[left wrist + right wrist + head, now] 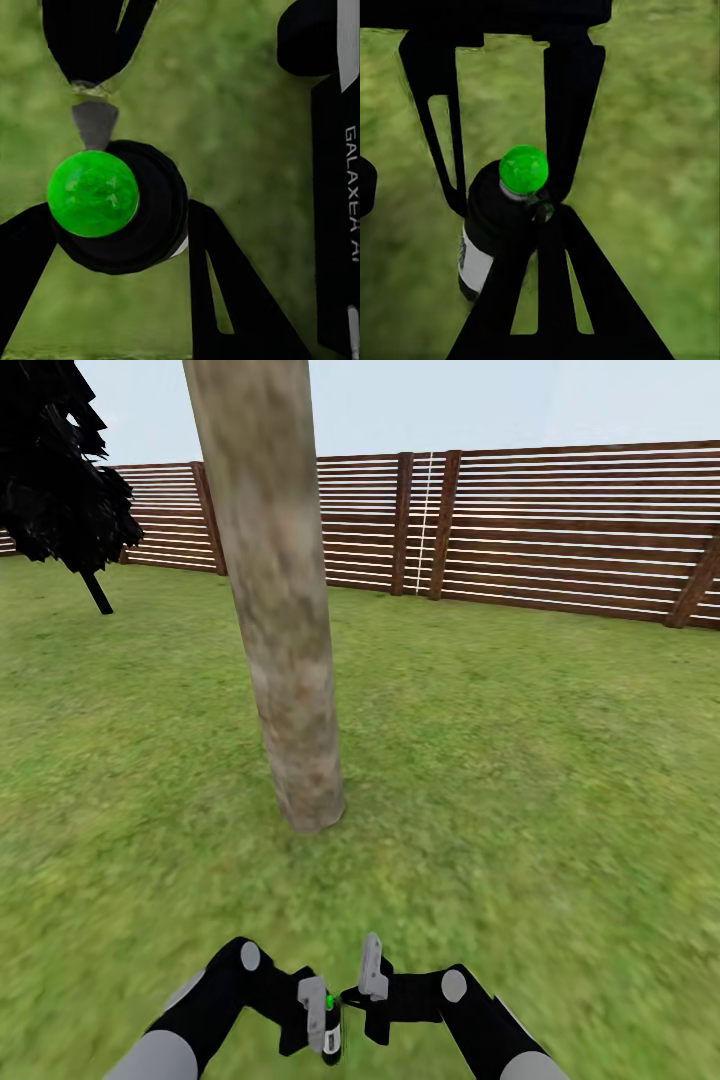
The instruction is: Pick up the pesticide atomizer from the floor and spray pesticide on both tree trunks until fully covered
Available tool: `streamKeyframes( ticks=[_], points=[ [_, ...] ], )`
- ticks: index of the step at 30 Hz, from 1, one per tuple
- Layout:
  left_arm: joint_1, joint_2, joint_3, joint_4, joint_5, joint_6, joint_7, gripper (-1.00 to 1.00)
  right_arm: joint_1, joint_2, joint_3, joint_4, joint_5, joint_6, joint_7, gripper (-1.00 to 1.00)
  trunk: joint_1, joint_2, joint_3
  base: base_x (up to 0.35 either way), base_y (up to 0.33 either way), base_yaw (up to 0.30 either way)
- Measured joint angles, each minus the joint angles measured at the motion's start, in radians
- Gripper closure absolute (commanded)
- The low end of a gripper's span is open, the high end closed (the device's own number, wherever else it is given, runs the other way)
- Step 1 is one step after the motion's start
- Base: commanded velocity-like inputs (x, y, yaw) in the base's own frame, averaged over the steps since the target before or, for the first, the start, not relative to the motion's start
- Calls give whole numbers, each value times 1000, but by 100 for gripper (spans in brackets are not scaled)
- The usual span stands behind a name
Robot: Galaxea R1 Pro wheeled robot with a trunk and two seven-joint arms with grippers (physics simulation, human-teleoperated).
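The pesticide atomizer (333, 1028), a black bottle with a green cap and white label, is held low over the grass. My left gripper (322, 1015) is shut on it, and its fingers (225, 292) clamp the bottle (150, 202) from both sides. My right gripper (372, 975) is just beside it with its fingers together, and their tip (544, 217) meets the bottle (484, 232) near the green cap. One tree trunk (280, 610), thick, pale and mottled, stands straight ahead a short way beyond the grippers. Pesticide mist is out of view.
Green lawn (520, 760) spreads all around the trunk. A brown slat fence (560, 530) closes off the back. A black cypress-like tree (60, 470) on a thin dark stem stands at the far left.
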Motion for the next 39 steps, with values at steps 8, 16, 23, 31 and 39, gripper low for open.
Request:
streamKeyframes(
  ticks=[8,16,23,31,39],
  points=[
    [4,135,2,4,-3,3,3,100,0,0,0,0,0,0,0,100,0,0,0,0,0,0],
    [15,267,8,5,1,3,5,100,0,-4,-1,1,0,0,0,-100,0,0,0,0,0,0],
    [14,330,179,4,14,7,73,100,1,-41,-11,6,-1,-3,-41,-100,0,0,0,0,0,0],
    [14,264,448,65,153,13,320,100,5,-184,-201,302,-35,-4,-608,-100,0,0,0,0,0,0],
    [5,197,464,80,373,333,645,100,19,-194,-215,439,-381,-23,-1178,-100,0,0,0,0,0,0]
  ],
)
